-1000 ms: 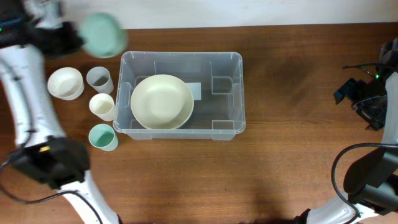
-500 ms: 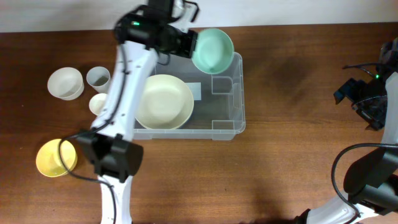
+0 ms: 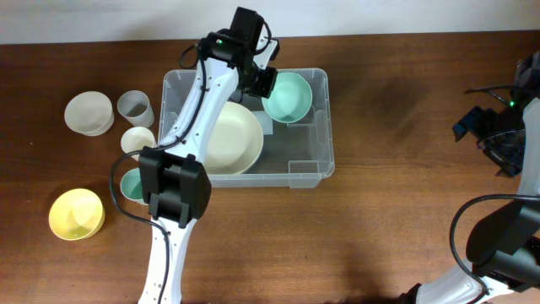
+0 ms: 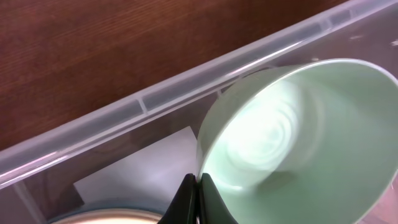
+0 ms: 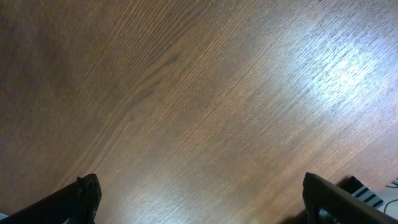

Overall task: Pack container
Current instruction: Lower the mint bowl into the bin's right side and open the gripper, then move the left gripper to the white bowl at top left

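On the wooden table [image 3: 405, 211], the clear plastic container [image 3: 305, 148] stands just toward 11 o'clock from the centre, with a large cream bowl [image 3: 234, 142] in its 9 o'clock half. At its 1 o'clock corner the left gripper [image 4: 198, 200] pinches the rim of a mint-green bowl [image 3: 288, 97] between closed fingers. The right gripper [image 5: 205, 196], at the table's 3 o'clock edge, has its fingers spread wide.

Table: wooden table [image 3: 405, 211] is filling the view.
Wall: white wall [image 3: 380, 17] is bordering its far edge.
Light: glare [image 5: 336, 62] is brightening the grain.
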Controlling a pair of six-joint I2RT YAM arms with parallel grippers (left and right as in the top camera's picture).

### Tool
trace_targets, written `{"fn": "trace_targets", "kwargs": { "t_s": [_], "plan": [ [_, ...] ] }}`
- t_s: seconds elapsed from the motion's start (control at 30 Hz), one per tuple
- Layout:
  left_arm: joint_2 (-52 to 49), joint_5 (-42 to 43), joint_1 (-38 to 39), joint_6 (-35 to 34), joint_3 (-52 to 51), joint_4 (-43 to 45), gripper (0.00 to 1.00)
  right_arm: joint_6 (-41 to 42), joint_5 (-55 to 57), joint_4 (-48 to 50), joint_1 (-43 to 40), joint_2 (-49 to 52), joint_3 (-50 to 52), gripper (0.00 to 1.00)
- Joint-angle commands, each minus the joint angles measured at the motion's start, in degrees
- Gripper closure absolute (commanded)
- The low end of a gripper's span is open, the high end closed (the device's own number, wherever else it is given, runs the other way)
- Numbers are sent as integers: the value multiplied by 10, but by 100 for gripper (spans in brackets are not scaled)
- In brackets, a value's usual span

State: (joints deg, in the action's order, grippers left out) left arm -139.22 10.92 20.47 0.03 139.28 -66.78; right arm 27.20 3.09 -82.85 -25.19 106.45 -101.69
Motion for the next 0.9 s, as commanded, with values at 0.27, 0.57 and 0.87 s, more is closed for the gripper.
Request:
{"fn": "trace_targets", "kwargs": {
  "t_s": [0.27, 0.57, 0.87],
  "plan": [
    [-15, 2, 1, 5, 6, -10, 84, 2, 1, 0, 0, 2, 3, 1],
    [-11, 2, -5, 5, 12, -10, 67, 2, 1, 0, 0, 2, 3, 1],
    [30, -16, -90, 4, 168, -61, 29, 2, 1, 0, 0, 2, 3, 1]
  ]
}}
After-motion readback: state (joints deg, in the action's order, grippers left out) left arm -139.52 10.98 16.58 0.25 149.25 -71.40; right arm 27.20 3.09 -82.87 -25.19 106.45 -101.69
